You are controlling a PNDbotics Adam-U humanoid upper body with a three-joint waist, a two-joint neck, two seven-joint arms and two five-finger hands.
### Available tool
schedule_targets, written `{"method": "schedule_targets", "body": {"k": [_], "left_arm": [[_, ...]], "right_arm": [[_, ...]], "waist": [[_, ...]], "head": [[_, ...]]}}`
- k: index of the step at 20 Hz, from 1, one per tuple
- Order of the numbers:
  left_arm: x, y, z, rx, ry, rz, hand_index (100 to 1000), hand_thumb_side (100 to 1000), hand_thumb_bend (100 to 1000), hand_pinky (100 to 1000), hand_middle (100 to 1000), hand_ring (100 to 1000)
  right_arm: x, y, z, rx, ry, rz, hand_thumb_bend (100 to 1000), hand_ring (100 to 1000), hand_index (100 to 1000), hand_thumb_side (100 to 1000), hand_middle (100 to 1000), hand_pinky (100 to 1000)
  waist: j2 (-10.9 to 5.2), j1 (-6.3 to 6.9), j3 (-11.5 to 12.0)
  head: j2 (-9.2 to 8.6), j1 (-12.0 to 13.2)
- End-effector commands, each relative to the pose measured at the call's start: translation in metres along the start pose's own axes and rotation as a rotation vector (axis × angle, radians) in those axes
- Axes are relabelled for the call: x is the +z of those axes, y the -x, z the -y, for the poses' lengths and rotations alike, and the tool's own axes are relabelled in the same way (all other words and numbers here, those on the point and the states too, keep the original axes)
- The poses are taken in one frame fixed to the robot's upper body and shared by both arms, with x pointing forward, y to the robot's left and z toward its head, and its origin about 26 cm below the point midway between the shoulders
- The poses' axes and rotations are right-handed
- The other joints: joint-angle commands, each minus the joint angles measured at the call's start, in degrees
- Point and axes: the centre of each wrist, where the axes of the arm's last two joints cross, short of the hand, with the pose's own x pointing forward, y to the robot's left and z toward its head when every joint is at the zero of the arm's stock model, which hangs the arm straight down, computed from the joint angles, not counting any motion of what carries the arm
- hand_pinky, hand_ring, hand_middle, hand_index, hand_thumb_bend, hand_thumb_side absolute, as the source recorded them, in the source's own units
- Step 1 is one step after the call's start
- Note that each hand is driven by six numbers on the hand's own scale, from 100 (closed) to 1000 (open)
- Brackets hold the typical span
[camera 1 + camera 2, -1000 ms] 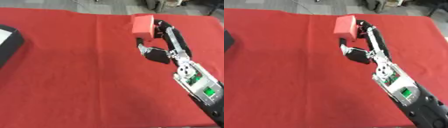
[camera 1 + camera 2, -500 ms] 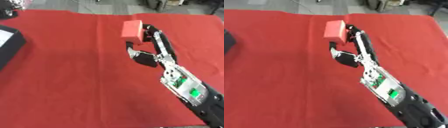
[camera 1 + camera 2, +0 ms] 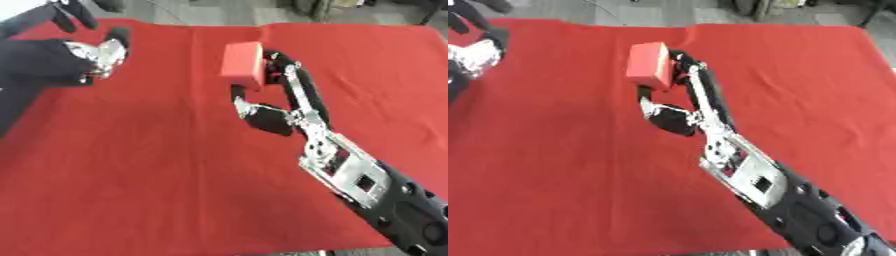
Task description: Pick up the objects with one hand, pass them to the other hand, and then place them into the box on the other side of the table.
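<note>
Left eye view has my right robot hand (image 3: 278, 102) pinching the red rectangular block (image 3: 242, 65) above the red-clothed tabletop (image 3: 157, 165), so I judge the handover next: my spread left robot hand (image 3: 94, 50) must close on it.

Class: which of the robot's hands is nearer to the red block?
The right. The right hand holds the red block between fingers and thumb; the left hand is apart from it, up in the view's left corner.
</note>
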Motion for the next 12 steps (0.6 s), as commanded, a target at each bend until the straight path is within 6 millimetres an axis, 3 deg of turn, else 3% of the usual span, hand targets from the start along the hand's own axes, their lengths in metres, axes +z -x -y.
{"method": "schedule_targets", "body": {"k": [1, 6, 12], "left_arm": [[-0.008, -0.002, 0.000, -0.040, 0.060, -0.038, 865, 663, 100, 786, 821, 783], [-0.022, -0.007, 0.011, -0.093, 0.132, -0.063, 880, 629, 116, 796, 826, 795], [-0.029, -0.012, 0.015, -0.144, 0.137, -0.057, 894, 507, 182, 805, 826, 801]], "right_arm": [[-0.003, -0.005, 0.000, -0.016, 0.008, 0.036, 100, 781, 531, 100, 370, 723], [-0.002, -0.009, -0.008, -0.050, -0.011, 0.063, 100, 782, 531, 100, 369, 722], [-0.002, -0.011, -0.018, -0.052, -0.047, 0.087, 100, 782, 531, 100, 368, 723]], "waist": [[-1.55, 0.37, 0.10], [-1.45, 0.42, 0.26], [-0.90, 0.41, 0.50]], "head": [[0.56, -0.04], [0.49, 0.16], [0.10, 0.73]]}}
